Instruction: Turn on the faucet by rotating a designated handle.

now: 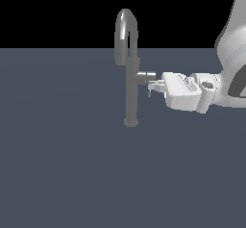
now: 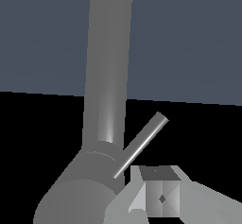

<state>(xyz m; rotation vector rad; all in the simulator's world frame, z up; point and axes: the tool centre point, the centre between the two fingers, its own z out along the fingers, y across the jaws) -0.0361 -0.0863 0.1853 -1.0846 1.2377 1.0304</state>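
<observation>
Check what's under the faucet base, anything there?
The faucet stands with its base on the plain grey floor; nothing else shows around it. Whatever lies beneath the base is covered. The tool sits higher up, at the handle.

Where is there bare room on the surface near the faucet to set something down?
Free: the grey surface on the exterior view's left of the faucet and all across the foreground. Crowded: the exterior view's right of the column, where the gripper sits at the handle.
</observation>
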